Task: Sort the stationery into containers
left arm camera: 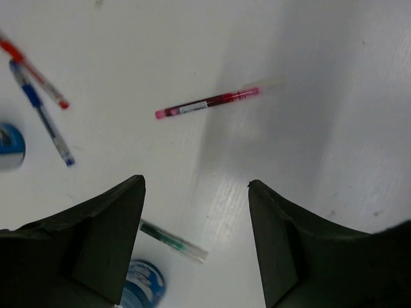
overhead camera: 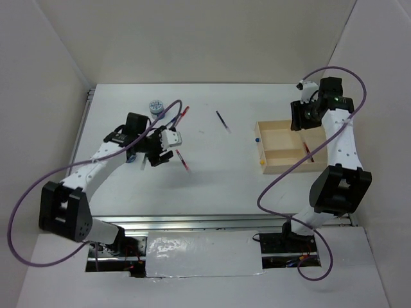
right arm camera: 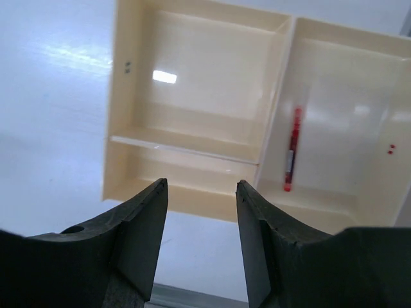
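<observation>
Likely the red pen (left arm camera: 207, 103) is light, stiff and slippery (prone to rolling); pinch it mid-barrel. Both the left gripper (left arm camera: 196, 181) and right gripper (right arm camera: 201, 183) stand open, empty.

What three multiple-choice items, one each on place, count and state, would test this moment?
1. Where is the right claw?
A. hanging above the beige tray
B. far over on the left side
C. low beside its own base

2. How many pens lie in the tray?
A. none
B. three
C. one

3. What state is the left claw in?
A. shut on a pen
B. open and empty
C. shut on nothing

Answers:
1 A: its wrist camera looks straight down into the tray's compartments.
2 C: a single red pen lies in one compartment, and the others show nothing.
3 B: its jaws stand apart, gripping nothing.
</observation>
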Tool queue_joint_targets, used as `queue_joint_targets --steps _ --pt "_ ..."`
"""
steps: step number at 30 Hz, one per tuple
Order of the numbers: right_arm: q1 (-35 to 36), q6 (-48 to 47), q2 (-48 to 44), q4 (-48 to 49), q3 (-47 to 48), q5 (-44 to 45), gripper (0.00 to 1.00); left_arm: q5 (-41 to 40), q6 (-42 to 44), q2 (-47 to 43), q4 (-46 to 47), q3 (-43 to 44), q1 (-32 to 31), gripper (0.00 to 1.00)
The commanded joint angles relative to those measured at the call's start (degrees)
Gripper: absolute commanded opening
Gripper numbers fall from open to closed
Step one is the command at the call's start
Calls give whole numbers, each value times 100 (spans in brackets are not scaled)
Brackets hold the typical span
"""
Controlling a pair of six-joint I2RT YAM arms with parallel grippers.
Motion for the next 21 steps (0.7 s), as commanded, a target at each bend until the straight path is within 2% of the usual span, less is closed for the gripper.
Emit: queue_joint_targets --steps 1,5,7,10,12,16,21 --pt "159 151 -358 -432 -275 -623 54 742 2484 932 -869 803 -33 77" --pt "335 248 -692 -485 -591 -887 55 1006 3897 2244 -2304 2367 -42 69" --pt "405 327 -858 -450 -811 -992 56 1146 4217 2956 -3005 3051 -42 66" --pt "475 433 -1026 -415 -1022 -1054 66 1209 4683 3572 -3369 3581 -69 63" --pt "484 477 -1149 -397 -1093 -1072 74 1095 4894 3836 -3449 3705 -112 60" --pt "484 529 -1246 -414 -1111 -1072 76 910 5202 4161 -3651 3828 -183 59" --pt "476 529 -1185 -467 -1172 -1186 76 840 5264 4232 -3432 3653 -244 62"
